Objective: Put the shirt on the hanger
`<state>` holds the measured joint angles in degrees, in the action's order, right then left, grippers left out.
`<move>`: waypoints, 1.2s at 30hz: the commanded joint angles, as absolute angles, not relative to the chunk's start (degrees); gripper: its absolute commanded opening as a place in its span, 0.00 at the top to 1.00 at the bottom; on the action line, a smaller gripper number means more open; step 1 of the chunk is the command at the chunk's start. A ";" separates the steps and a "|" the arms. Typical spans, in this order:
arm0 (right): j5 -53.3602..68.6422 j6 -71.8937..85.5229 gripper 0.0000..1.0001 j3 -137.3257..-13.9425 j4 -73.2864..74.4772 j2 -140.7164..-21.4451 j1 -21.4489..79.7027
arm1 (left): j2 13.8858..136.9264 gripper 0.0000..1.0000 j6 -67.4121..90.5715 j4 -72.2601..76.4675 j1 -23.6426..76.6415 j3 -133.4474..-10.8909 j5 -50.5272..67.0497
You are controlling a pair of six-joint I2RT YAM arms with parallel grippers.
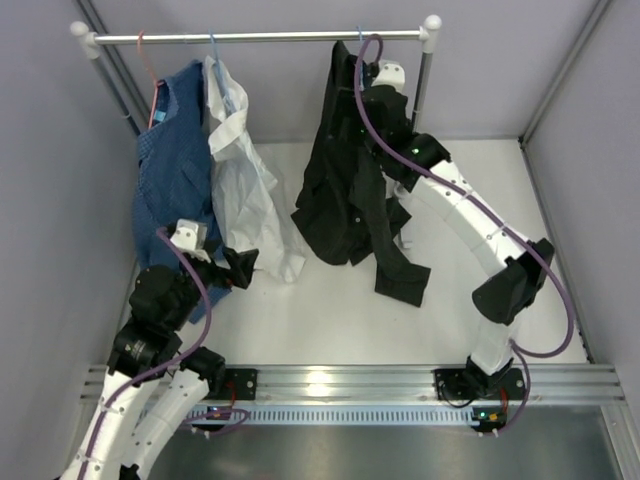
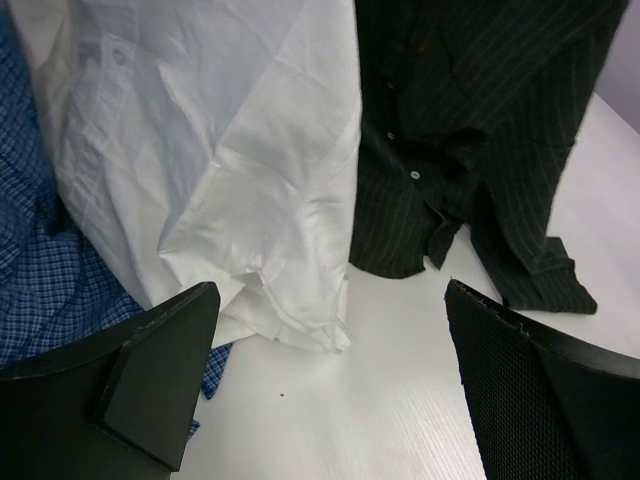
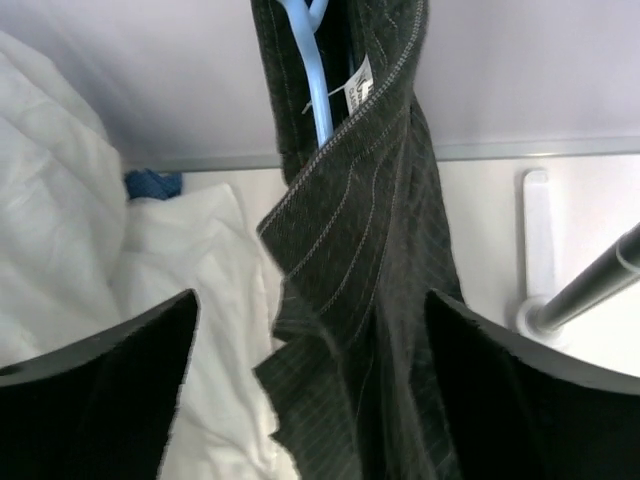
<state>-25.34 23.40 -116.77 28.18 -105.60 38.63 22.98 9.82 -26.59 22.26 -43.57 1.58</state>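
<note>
The shirt (image 1: 345, 190) hangs on the hanger (image 3: 312, 70) from the rail (image 1: 260, 37); the right gripper (image 3: 310, 320) stands spread astride its collar, holding nothing, probably since the rail bears it. The left gripper (image 2: 330, 300) idles low, fingers apart.

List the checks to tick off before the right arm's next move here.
1. Hanger inside the shirt collar: ok.
2. Hanger hook over rail: ok, as far as the top view shows.
3. Right gripper open, not clamping the shirt: ok.
4. Both shoulders seated on hanger: cannot tell, fabric is bunched.
5. Left gripper open, holding nothing: ok.
6. Shirt hanging free of table: not ok, its lower end rests there.
</note>
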 commanded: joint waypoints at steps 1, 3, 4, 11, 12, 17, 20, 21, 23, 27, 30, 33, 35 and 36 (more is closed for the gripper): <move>-23.04 22.15 0.01 -114.71 24.08 -97.14 39.37 | 22.94 0.02 11.86 -24.43 21.80 -43.15 -5.18; -22.07 21.10 0.00 -112.77 24.26 -94.32 39.37 | 22.94 0.02 12.65 -25.48 21.71 -43.07 -8.41; -21.97 20.40 0.01 -110.33 24.26 -91.09 39.37 | 22.85 0.02 13.70 -26.10 21.80 -43.15 -10.00; -28.64 14.08 0.01 -89.59 24.43 -71.92 38.67 | 21.09 0.02 16.17 -33.74 21.80 -44.30 -19.59; -30.83 13.02 0.01 -86.25 24.35 -66.76 38.67 | 21.18 0.02 16.17 -34.53 21.80 -44.30 -20.38; -36.56 9.59 0.01 -61.64 24.35 -50.13 38.58 | 21.01 0.02 17.22 -36.56 21.71 -43.24 -28.02; -36.74 9.06 0.01 -52.93 26.27 -39.22 38.67 | 20.57 0.02 17.23 -36.39 21.80 -42.81 -29.53; -36.83 9.05 0.01 -51.87 27.24 -34.41 38.67 | 20.57 0.02 17.31 -36.56 21.71 -42.89 -29.62; -37.09 10.10 0.00 -49.84 30.92 -30.34 38.67 | 19.52 0.02 17.05 -36.47 21.80 -42.63 -29.71; -34.82 11.16 0.00 -49.31 35.68 -21.64 38.67 | 16.10 0.02 16.70 -35.77 21.71 -41.41 -23.76; -34.10 10.46 0.01 -48.96 37.70 -19.34 38.67 | 14.77 0.02 16.26 -35.68 21.80 -40.87 -20.75; -36.29 11.16 0.01 -49.31 41.21 -19.69 38.67 | 14.33 0.02 16.26 -35.77 21.80 -40.87 -21.00; -38.05 11.16 0.01 -49.13 42.45 -19.69 38.67 | 14.06 0.02 16.35 -35.77 21.80 -40.69 -20.74; -38.58 11.08 0.01 -48.78 42.63 -19.51 38.67 | 14.06 0.02 16.26 -35.77 21.88 -40.78 -20.66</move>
